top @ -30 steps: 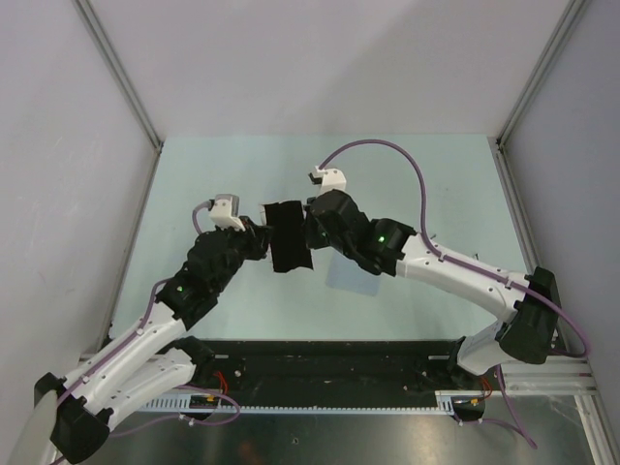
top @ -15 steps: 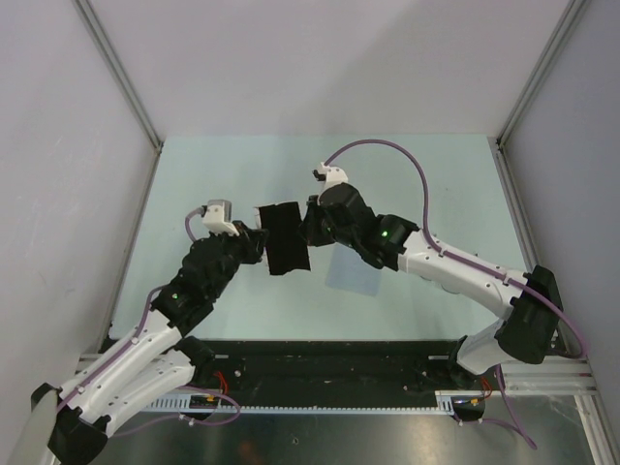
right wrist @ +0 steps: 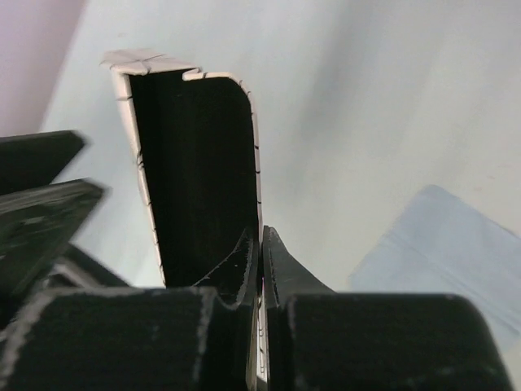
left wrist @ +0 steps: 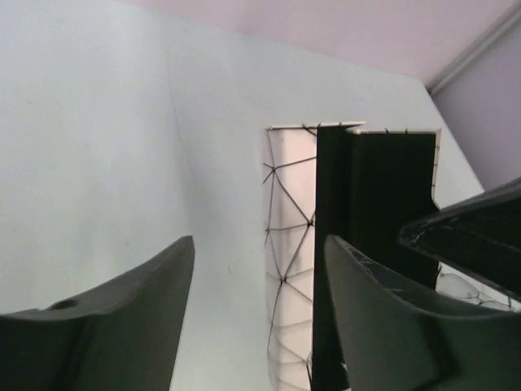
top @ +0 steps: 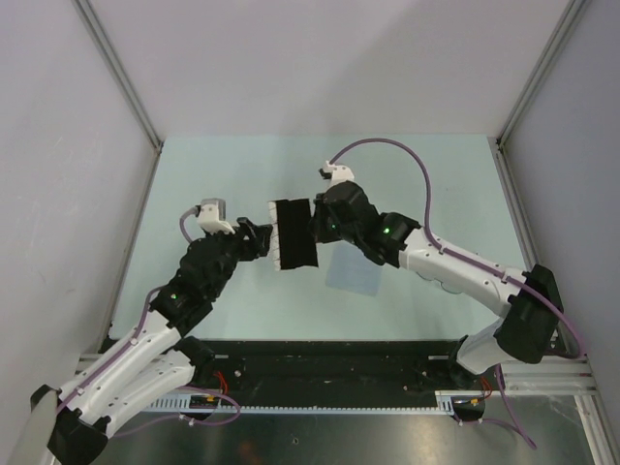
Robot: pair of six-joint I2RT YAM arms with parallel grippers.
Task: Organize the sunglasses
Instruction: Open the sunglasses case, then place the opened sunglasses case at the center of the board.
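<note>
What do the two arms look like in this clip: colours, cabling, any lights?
The left arm and right arm match: white links, black joints, a green light, a purple cable, a white wrist camera and black fingers.

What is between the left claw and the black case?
Nothing visible is. The open left gripper sits right beside the case, and the right gripper pinches the case's opposite edge.

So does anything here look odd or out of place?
Slightly: the black case is held open by one edge, pinched in the right arm's fingers, and the glasses on the table are partly hidden by the right arm. The pale blue cloth lies flat nearby.
</note>
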